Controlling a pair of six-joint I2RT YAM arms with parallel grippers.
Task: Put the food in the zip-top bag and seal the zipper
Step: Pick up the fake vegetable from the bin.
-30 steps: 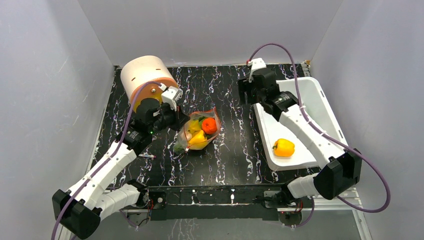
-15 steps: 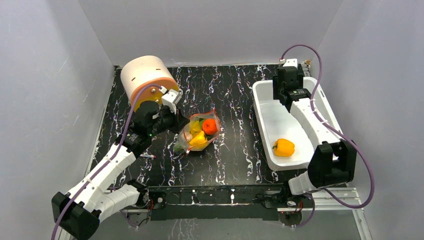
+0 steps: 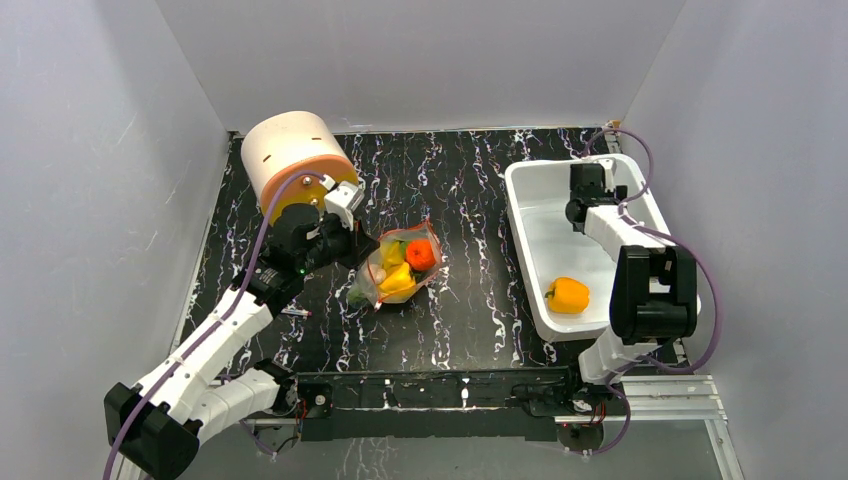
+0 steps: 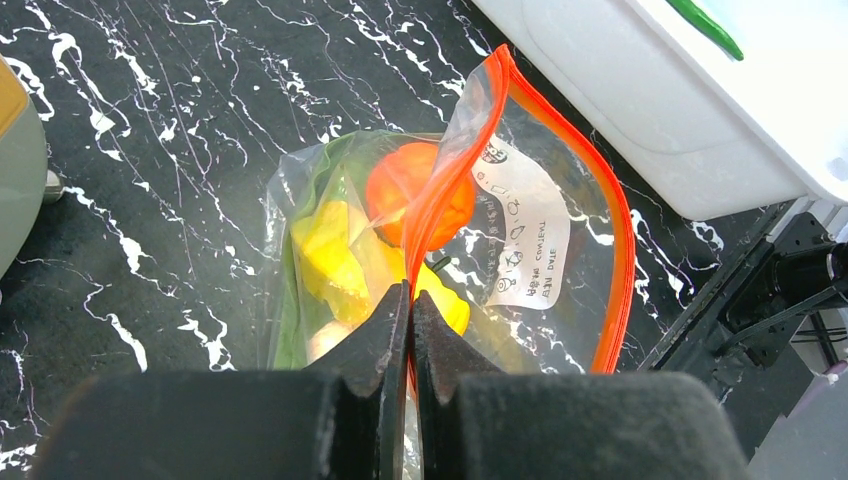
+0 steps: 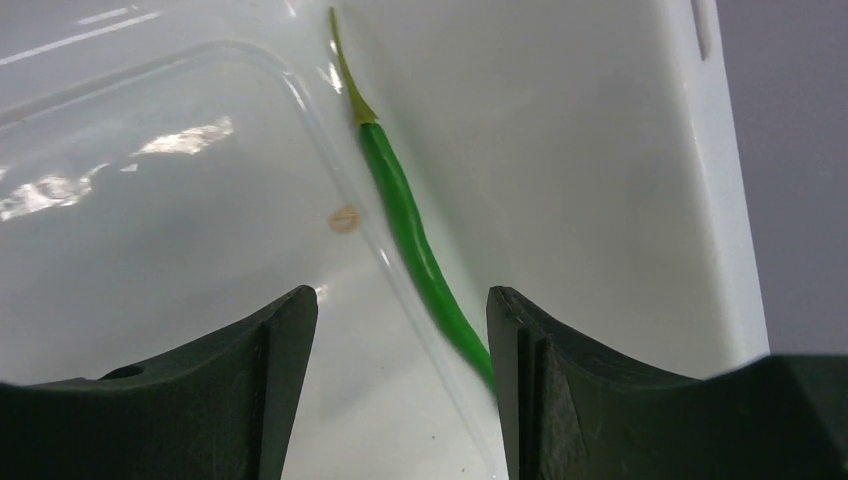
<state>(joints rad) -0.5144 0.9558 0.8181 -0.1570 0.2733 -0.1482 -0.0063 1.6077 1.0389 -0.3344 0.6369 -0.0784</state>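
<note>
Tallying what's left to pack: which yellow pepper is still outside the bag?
The yellow pepper lying loose in the white tub on the right. The other yellow pepper sits inside the clear bag with the tomato.

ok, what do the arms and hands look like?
Left arm and right arm: white links, black joints, a purple cable looped along each. Left hand and right hand: black, two fingers.

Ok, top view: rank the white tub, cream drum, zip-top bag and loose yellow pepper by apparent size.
Largest to smallest:
1. white tub
2. cream drum, which stands taller and so nearer the camera, but still looks clearly bigger than the bag
3. zip-top bag
4. yellow bell pepper
</note>
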